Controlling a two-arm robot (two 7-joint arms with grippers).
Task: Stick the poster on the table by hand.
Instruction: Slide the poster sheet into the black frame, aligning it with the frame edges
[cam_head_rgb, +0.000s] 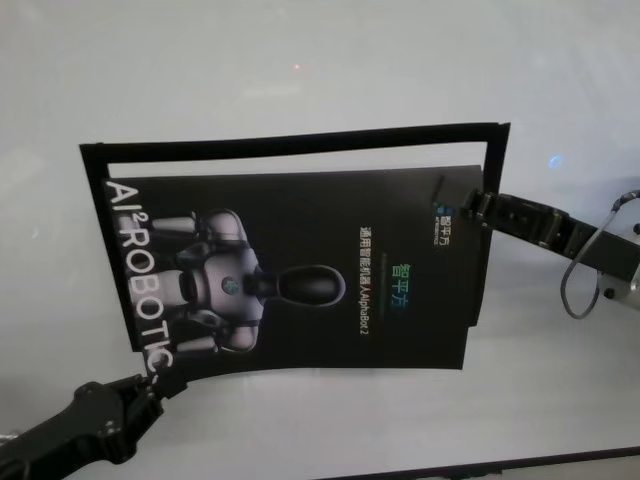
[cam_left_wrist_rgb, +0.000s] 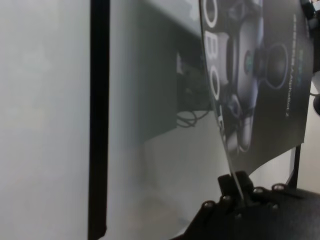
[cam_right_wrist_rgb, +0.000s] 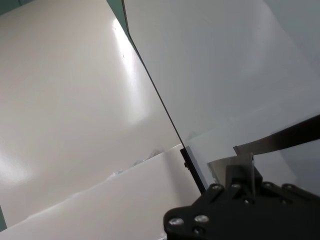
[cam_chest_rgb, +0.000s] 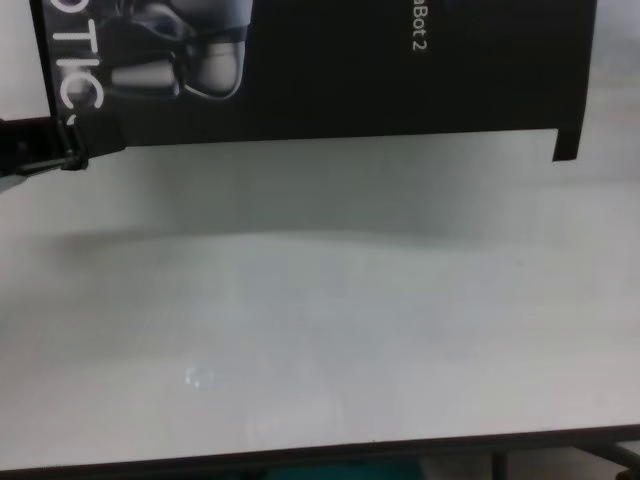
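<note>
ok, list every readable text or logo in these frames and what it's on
"AI² ROBOTIC", cut off at the left gripper: large white letters along the poster's left edge.
"AlphaBot 2": end of the small white line beside the pictured robot; its Chinese characters read "通用智能机器人".
Green-blue characters and the small corner logo near the right gripper: both read "智平方".
Table: none.

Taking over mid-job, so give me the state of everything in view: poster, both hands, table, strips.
poster: held above the table, gripped at two opposite corners
left hand: shut on the poster's near-left corner
right hand: shut on the poster's far-right corner
table: bare beneath the poster
black strips: framing the poster's far and right sides
</note>
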